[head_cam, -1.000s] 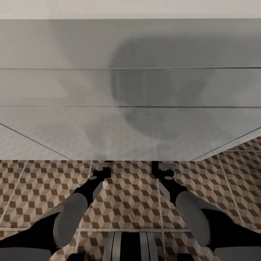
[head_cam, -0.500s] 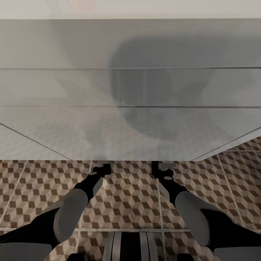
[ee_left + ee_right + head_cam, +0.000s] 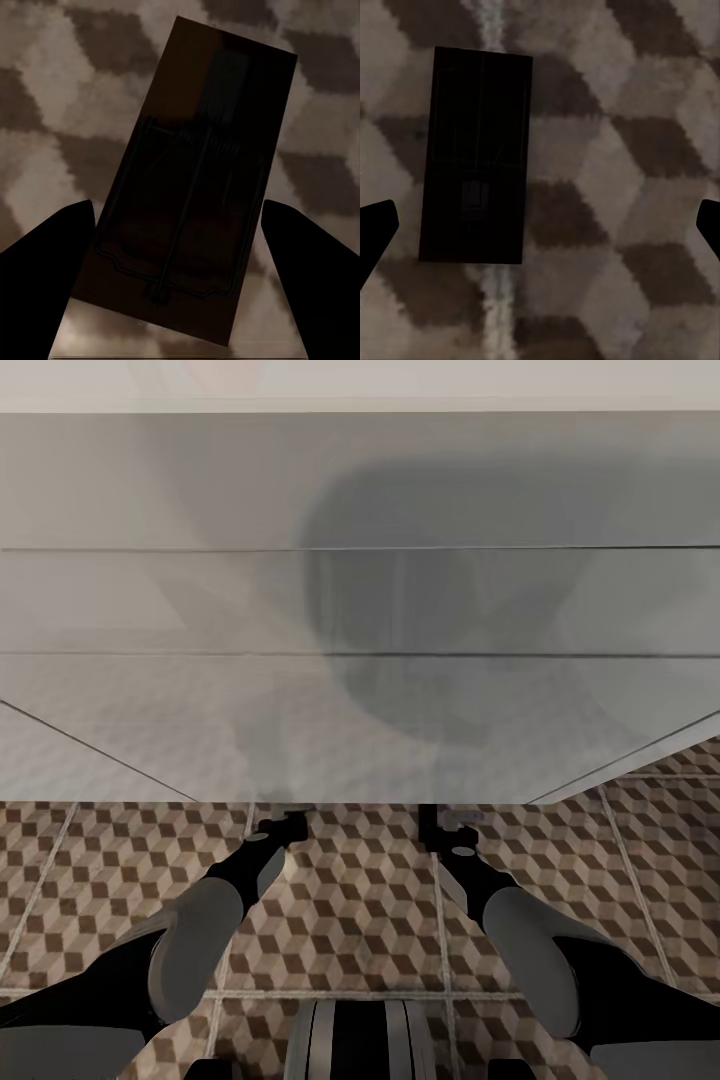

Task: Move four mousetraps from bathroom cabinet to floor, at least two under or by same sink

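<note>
Mousetraps, small flat dark wooden boards with wire parts: one is held between the fingers of the left gripper above the cube-patterned tiled bathroom floor [image 3: 360,900], another [image 3: 476,157] lies on the floor left of centre below the wide-open right gripper [image 3: 540,217]. They look light, stiff; grasp the long edges. A white vanity body [image 3: 360,610] looms just ahead.

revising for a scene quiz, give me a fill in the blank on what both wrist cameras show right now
1. In the left wrist view, the flat rectangular wooden mousetrap is held between the left gripper's ____.
2. In the right wrist view, a second mousetrap lies on the cube-patterned tiled ____.
3. That second mousetrap overlaps a pale ____ line.

Missing words: fingers; floor; grout
</note>
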Controlling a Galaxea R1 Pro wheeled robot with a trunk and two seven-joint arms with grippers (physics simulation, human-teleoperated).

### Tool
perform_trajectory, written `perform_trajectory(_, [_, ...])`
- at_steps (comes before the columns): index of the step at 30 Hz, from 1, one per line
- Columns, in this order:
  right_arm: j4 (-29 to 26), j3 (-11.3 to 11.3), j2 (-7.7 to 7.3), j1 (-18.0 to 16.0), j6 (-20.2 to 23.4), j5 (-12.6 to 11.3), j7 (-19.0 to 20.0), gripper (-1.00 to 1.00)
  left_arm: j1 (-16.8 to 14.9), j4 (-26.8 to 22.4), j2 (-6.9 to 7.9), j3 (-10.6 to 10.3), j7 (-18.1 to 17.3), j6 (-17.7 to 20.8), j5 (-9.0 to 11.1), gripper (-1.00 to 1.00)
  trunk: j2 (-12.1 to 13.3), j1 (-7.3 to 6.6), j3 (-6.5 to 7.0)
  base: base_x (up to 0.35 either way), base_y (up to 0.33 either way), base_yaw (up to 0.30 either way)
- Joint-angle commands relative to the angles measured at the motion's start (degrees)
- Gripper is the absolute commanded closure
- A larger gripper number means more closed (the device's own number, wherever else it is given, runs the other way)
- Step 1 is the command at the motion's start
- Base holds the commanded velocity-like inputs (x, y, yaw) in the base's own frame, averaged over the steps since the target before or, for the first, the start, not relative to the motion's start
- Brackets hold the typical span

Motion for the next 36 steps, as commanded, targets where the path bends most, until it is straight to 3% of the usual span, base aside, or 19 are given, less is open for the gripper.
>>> perform_trajectory(1, [0.07,-0.48,0.03,-0.03,-0.2,0.54,-0.13,-1.0,-0.02,0.02,-0.03,0.32,0.12,0.1,-0.59,1.0,-0.01,-0.01,-0.03,0.0,0.0,0.0])
perform_trajectory(14, [0.07,-0.47,0.13,-0.03,-0.2,0.54,-0.1,-1.0,-0.03,3.26,0.18,0.44,0.12,-0.66,-0.51,1.0,-0.01,-0.01,-0.03,0.0,0.0,0.0])
perform_trajectory(36, [0.07,-0.47,0.19,-0.02,-0.2,0.54,0.26,-1.0,-0.03,3.76,0.7,0.77,0.12,-1.64,-0.4,1.0,-0.01,-0.01,-0.03,0.0,0.0,0.0])
